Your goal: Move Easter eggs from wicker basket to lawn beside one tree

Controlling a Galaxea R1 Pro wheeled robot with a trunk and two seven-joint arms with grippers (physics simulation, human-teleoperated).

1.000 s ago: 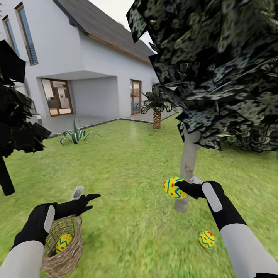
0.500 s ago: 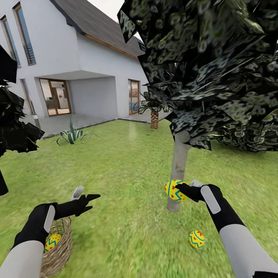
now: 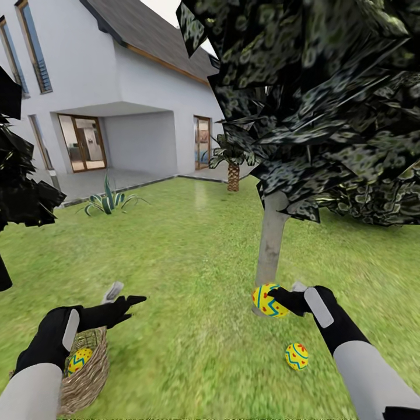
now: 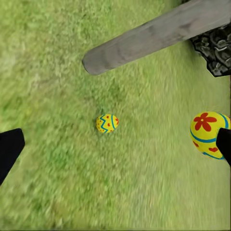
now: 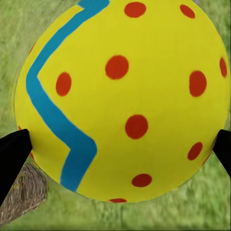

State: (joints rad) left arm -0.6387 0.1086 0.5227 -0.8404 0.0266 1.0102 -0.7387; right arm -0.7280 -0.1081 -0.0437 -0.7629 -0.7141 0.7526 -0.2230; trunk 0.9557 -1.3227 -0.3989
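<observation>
Right gripper [image 3: 284, 297]: clenched on egg [image 3: 267, 300] by tree trunk [image 3: 272, 239] | left gripper [image 3: 119, 296]: fingers spread, empty, above basket [image 3: 87, 376] | second egg [image 3: 297, 356]: on lawn [image 3: 192, 274] | third egg [image 3: 79, 359]: in basket

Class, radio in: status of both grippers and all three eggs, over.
Right gripper shut on egg beside tree trunk. Left gripper open, empty. Second egg on lawn; third egg in basket.

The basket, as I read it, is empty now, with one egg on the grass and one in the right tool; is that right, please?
Not quite: the basket still holds an egg, as the head view shows. The rest stands: one egg lies on the grass and the right tool grips another.
</observation>
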